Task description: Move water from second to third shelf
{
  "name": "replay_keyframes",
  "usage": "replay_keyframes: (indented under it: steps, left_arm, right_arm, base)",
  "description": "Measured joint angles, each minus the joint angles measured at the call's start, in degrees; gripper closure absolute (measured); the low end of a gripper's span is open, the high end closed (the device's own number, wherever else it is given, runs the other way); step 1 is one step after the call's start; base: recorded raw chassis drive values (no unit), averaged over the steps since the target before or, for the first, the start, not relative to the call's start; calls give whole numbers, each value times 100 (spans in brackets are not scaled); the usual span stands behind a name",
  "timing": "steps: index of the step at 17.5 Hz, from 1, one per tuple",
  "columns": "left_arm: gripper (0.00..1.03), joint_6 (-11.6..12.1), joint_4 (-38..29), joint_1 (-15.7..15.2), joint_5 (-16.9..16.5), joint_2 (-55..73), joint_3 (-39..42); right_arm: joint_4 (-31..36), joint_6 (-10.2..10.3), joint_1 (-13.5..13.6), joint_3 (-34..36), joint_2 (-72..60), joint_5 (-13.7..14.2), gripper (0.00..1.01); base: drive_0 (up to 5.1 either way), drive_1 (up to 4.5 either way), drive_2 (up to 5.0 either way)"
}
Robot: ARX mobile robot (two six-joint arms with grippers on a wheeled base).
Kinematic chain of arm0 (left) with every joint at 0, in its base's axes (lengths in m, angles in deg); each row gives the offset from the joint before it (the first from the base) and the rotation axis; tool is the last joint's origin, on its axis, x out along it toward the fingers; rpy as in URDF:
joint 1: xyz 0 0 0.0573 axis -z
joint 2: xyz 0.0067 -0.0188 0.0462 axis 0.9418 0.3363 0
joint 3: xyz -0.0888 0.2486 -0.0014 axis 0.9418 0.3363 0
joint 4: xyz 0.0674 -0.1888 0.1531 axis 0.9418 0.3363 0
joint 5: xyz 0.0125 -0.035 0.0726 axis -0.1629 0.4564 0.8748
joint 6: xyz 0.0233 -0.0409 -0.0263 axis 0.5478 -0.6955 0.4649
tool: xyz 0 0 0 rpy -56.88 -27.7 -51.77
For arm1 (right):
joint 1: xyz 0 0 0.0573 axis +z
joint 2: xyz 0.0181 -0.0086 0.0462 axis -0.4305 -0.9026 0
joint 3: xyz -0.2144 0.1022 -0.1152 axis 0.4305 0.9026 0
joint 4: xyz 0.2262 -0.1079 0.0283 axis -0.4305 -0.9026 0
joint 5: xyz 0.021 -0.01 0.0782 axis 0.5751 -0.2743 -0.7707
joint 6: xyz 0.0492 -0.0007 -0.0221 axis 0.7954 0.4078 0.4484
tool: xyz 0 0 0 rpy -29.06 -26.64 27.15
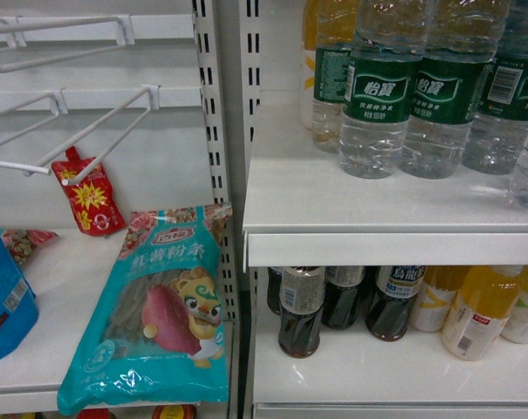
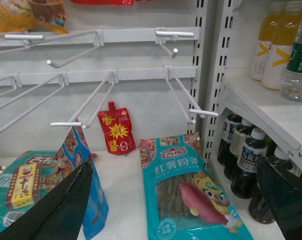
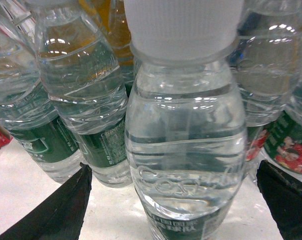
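A: Where is the water?

B: In the right wrist view one water bottle [image 3: 185,150] stands dead centre, white cap at 12 o'clock, with the right gripper [image 3: 175,200] spread wide, one black finger at 8 o'clock and one at 4 o'clock, neither touching it. In the head view the green-labelled bottles [image 1: 377,105] crowd the upper shelf [image 1: 333,209] at 1 o'clock.

A: And the left gripper [image 2: 180,205]?

B: Spread too, holding nothing, facing the hooks and the teal snack bag [image 2: 190,195].

A: What could go wrong?

B: The bottles stand packed, touching. I'd judge that a finger sliding in could shove a neighbour [image 3: 81,100] over, or clamp two at once. The ribbed plastic is smooth and soft, so a grip near the shoulder may slip or squash it.

A: Any writing legible?

B: White Chinese characters on the green labels, likely "怡寶". Raised letters low on the bottle's body, too blurred to read. The teal bag reads "红薯粉条". Dark drink bottles [image 1: 300,310] below carry labels I can't make out.
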Motion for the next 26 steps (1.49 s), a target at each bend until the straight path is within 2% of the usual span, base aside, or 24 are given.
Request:
replay_keyframes:
  steps: [4, 7, 8, 9, 10, 12, 13, 14, 16, 18, 22, 24, 26]
  left_arm:
    - [5, 0, 0, 0, 2, 0, 0]
    - [5, 0, 2, 0, 2, 0, 0]
    - [5, 0, 0, 0, 2, 0, 0]
    - [5, 0, 4, 0, 2, 0, 0]
    - [5, 0, 2, 0, 4, 0, 0]
    - [5, 0, 2, 0, 2, 0, 0]
    - [5, -2, 2, 0, 4, 0, 0]
    - [5, 0, 0, 0, 0, 0, 0]
    - [5, 0, 2, 0, 4, 0, 0]
    - [5, 0, -2, 0, 2, 0, 0]
    - [5, 0, 0, 0, 2, 0, 0]
    - [5, 0, 0, 0, 4, 0, 0]
    - [5, 0, -2, 0, 2, -2, 0]
  right_arm:
    - [-24, -114, -122, 321, 745, -142, 3]
    - [-205, -111, -393, 782, 1388, -289, 3]
    - [822, -127, -409, 1318, 1722, 140, 14]
    - [1239, -129, -411, 1740, 2098, 269, 23]
    - [1220, -129, -407, 2105, 2544, 306, 32]
    - [638, -129, -269, 2846, 3598, 501, 56]
    - [195, -129, 98, 3136, 4218, 852, 69]
    - [-120, -140, 199, 3318, 4747, 820, 78]
    - [-490, -149, 151, 3794, 5893, 901, 98]
    - [-566, -155, 157, 4201, 6380, 907, 99]
    - [-599, -155, 157, 4358, 6677, 907, 99]
    - [-1364, -155, 157, 4472, 7276, 905, 99]
    - [-1333, -155, 157, 4503, 7563, 907, 99]
  base:
    - [0, 0, 0]
    - [0, 0, 0]
    - [0, 0, 0]
    - [0, 0, 0]
    - [0, 0, 0]
    - [0, 0, 0]
    - [0, 0, 0]
    - [0, 0, 0]
    - [0, 0, 0]
    - [0, 0, 0]
    - [0, 0, 0]
    - [0, 0, 0]
    - [0, 0, 0]
